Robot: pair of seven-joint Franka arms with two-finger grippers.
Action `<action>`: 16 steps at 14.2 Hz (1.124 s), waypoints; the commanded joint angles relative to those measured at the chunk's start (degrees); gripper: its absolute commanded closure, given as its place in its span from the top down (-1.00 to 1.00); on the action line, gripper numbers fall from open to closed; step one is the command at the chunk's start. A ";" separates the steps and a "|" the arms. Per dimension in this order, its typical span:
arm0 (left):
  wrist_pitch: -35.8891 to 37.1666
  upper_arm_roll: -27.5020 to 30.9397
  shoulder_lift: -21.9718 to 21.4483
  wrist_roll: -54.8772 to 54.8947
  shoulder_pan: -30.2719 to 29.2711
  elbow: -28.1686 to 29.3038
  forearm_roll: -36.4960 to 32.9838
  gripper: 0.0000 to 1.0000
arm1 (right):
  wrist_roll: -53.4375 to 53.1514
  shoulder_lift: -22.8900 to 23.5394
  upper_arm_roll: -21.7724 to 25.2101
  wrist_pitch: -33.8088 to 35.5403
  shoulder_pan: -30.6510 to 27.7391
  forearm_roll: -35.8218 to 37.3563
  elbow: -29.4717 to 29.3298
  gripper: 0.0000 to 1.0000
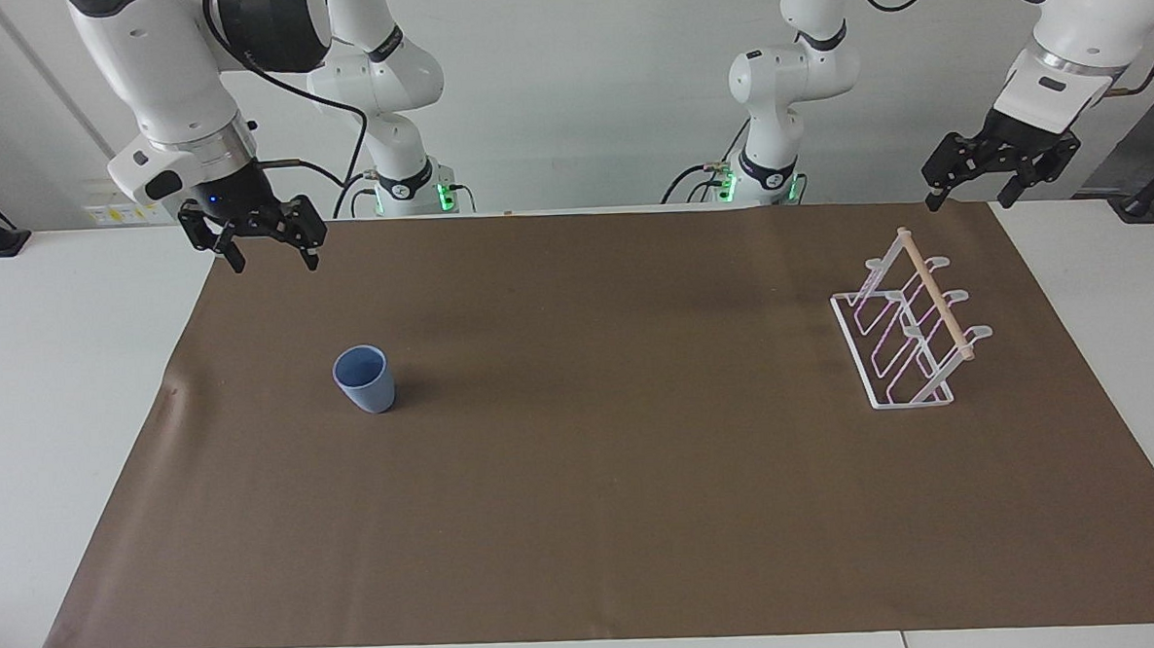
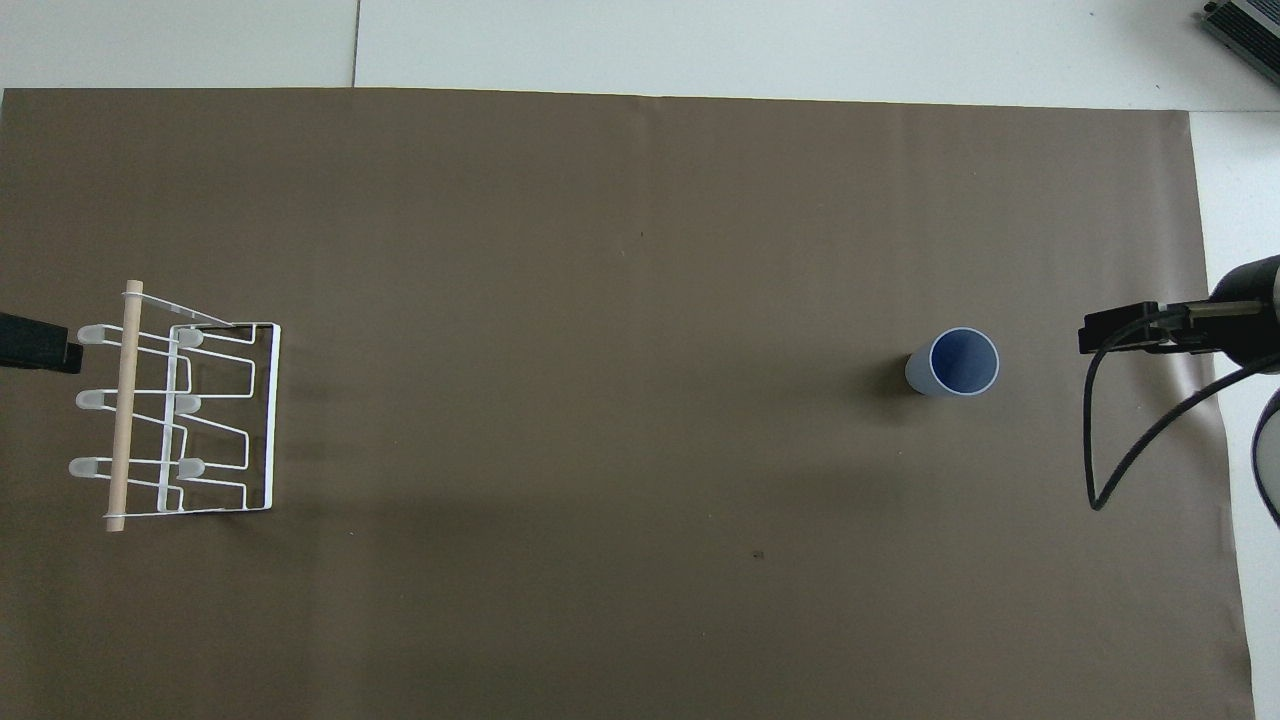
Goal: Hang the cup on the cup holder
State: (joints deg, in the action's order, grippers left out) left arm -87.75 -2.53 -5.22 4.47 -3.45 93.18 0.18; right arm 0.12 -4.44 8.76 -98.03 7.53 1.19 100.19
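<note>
The light-blue cup (image 1: pixel 364 378) stands upright on the brown mat, toward the right arm's end; it also shows in the overhead view (image 2: pixel 955 363). The white wire cup holder (image 1: pixel 913 322) with a wooden dowel stands toward the left arm's end, also in the overhead view (image 2: pixel 175 418). My right gripper (image 1: pixel 269 259) hangs open and empty in the air over the mat's edge near the robots, apart from the cup. My left gripper (image 1: pixel 969 194) hangs open and empty over the mat's corner near the cup holder.
The brown mat (image 1: pixel 603 479) covers most of the white table (image 1: pixel 44 386). A black cable (image 2: pixel 1130 450) hangs from the right arm. A dark device (image 2: pixel 1245 30) lies at the table's corner farthest from the robots.
</note>
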 commanded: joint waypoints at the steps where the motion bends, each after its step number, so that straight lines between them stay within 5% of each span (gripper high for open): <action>1: 0.12 -0.28 -0.76 -0.25 -0.42 0.77 -0.71 1.00 | 1.55 -0.56 -0.15 -0.40 -0.59 -1.01 0.35 1.00; 16: 0.12 -0.28 -0.76 -0.25 -0.42 0.77 -0.71 1.00 | 1.19 -0.83 -0.23 -2.43 0.03 -1.01 2.29 1.00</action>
State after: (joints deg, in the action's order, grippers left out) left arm -87.75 -2.53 -5.22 4.47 -3.45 93.18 0.18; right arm 0.12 -4.45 8.66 -99.21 7.94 1.18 101.04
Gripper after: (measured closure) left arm 0.000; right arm 0.000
